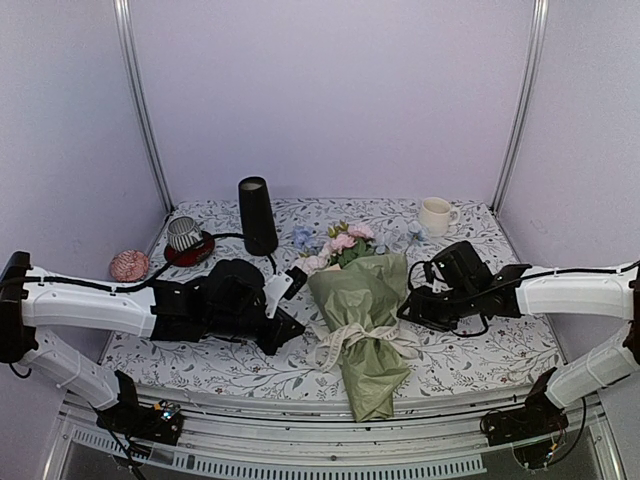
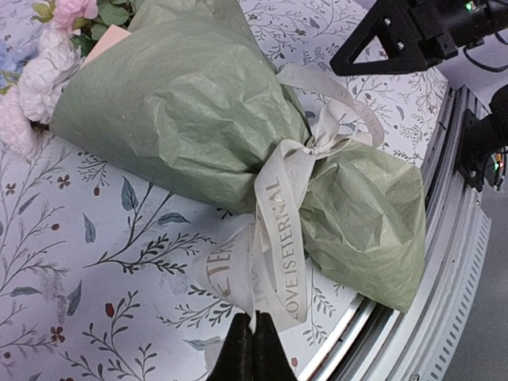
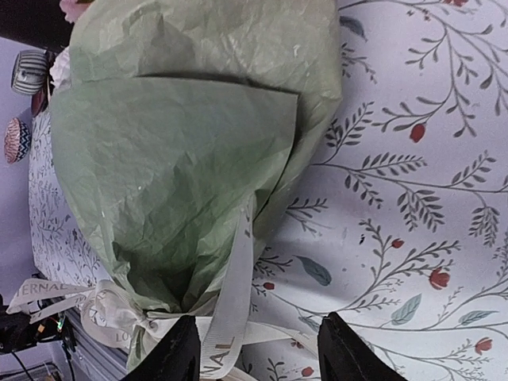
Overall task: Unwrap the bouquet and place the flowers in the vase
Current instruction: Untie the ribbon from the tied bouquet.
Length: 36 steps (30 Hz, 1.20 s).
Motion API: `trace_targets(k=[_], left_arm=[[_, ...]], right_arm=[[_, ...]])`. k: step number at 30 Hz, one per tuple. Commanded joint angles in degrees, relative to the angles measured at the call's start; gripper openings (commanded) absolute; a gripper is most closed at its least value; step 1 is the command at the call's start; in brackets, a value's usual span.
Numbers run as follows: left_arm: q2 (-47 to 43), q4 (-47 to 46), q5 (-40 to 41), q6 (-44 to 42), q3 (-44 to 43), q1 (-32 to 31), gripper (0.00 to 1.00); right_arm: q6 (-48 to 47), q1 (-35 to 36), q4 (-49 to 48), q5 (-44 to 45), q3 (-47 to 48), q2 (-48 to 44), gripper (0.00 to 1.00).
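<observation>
The bouquet (image 1: 365,305) lies in the middle of the table in sage-green paper (image 2: 190,111), its pink and white flowers (image 1: 343,243) pointing away from me. A cream ribbon (image 2: 279,222) is tied round its waist. My left gripper (image 2: 252,324) is shut on a tail of that ribbon, just left of the bundle (image 1: 296,330). On the bouquet's right side my right gripper (image 3: 258,345) stands open, with another ribbon tail (image 3: 236,302) hanging between its fingers, close to the left one and not pinched. The black vase (image 1: 257,215) stands upright at the back left.
A cream mug (image 1: 435,215) stands at the back right. A striped grey cup (image 1: 184,233) on a red saucer and a pink patterned ball (image 1: 129,265) sit at the far left. The bouquet's tail overhangs the table's metal front rail (image 2: 452,230).
</observation>
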State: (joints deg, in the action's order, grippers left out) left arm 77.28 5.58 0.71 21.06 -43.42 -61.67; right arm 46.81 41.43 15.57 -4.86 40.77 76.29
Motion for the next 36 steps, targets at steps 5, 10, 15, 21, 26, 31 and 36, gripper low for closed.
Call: trace_targets(k=[5,10,15,21,26,31,36], left_arm=[[-0.8,-0.7,0.3,-1.2,0.5,-0.4,0.0],[-1.1,-0.6,0.5,-1.3,0.7,-0.5,0.0],[-1.0,-0.6,0.4,-1.4,0.7,-0.4,0.0],[-1.3,-0.1,0.8,-1.3,0.8,-0.4,0.0],[-1.6,4.0,6.9,0.0,0.0,-0.4,0.0],[-3.2,4.9,8.0,0.6,0.8,-0.4,0.0],[-3.9,5.9,9.9,1.8,1.2,-0.4,0.0]], right_arm=[[1.8,1.8,-4.1,-4.1,2.3,3.5,0.5],[2.2,2.0,-4.4,-4.5,2.3,5.4,0.46],[2.1,2.1,-3.8,-4.7,2.8,5.1,0.15],[1.3,2.1,0.5,0.8,4.1,1.3,0.03],[0.8,2.1,2.3,5.2,4.0,-2.3,0.03],[0.7,2.1,5.3,11.4,4.4,-4.8,0.04],[0.7,2.0,6.6,14.6,4.3,-6.9,0.04]])
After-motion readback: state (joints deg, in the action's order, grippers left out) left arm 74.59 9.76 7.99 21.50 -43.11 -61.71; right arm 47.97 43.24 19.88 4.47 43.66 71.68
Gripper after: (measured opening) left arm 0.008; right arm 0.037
